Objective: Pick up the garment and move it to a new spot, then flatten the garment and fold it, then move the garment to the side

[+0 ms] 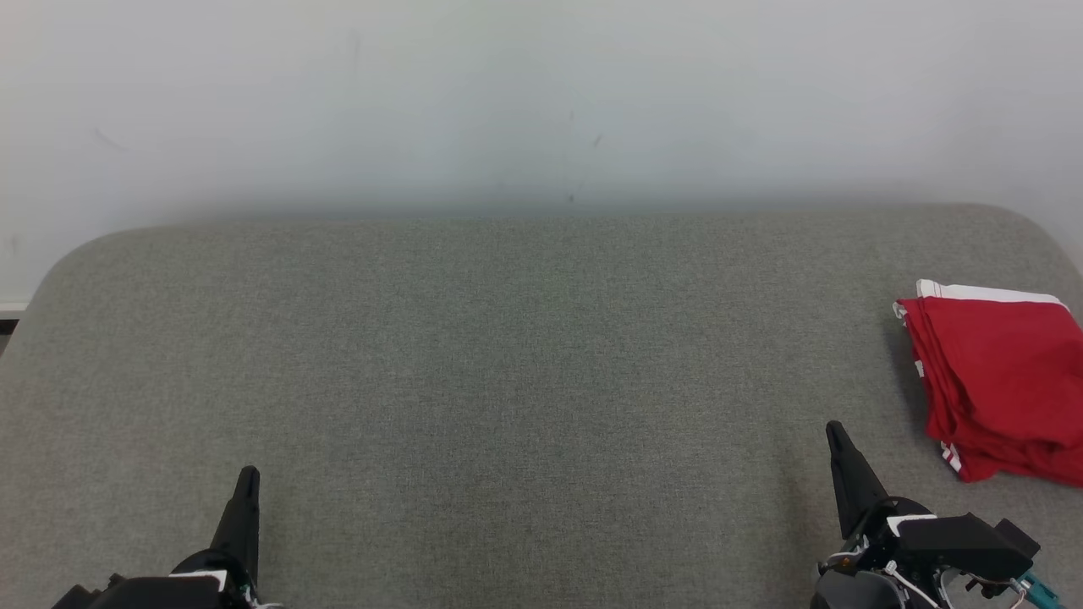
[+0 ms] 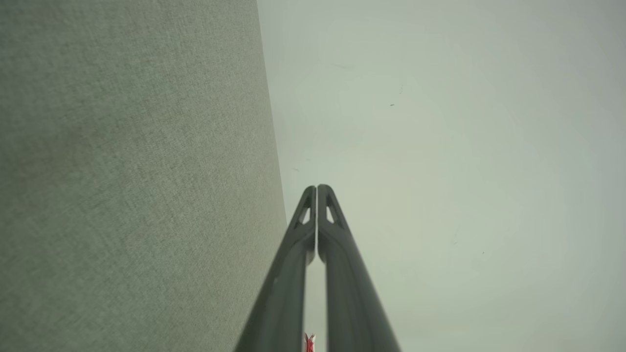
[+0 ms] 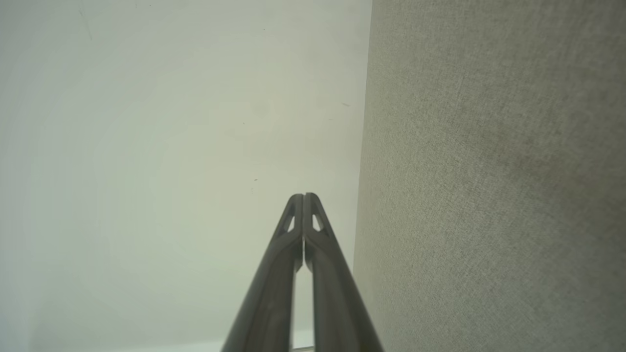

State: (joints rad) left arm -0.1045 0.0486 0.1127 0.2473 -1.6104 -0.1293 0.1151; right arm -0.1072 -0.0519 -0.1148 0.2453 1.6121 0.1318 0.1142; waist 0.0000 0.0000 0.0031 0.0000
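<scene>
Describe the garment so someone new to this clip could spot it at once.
A wide grey fabric surface runs below a pale wall. At its right edge, up and right of the right gripper, lies the garment, folded. Its bright red cloth with white trim stands out against the plain grey.

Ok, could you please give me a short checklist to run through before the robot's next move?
1. Garment folded: ok, a compact red stack.
2. Garment at the side: ok, near the right end of the grey surface.
3. Garment fully on the surface: cannot tell, its right edge runs past the edge of the head view.
4. Left gripper shut, nothing between its tips: ok.
5. Nothing snagged on the left gripper: cannot tell, a small red speck shows at the base of its fingers.
6. Right gripper shut, apart from the garment: ok.
</scene>
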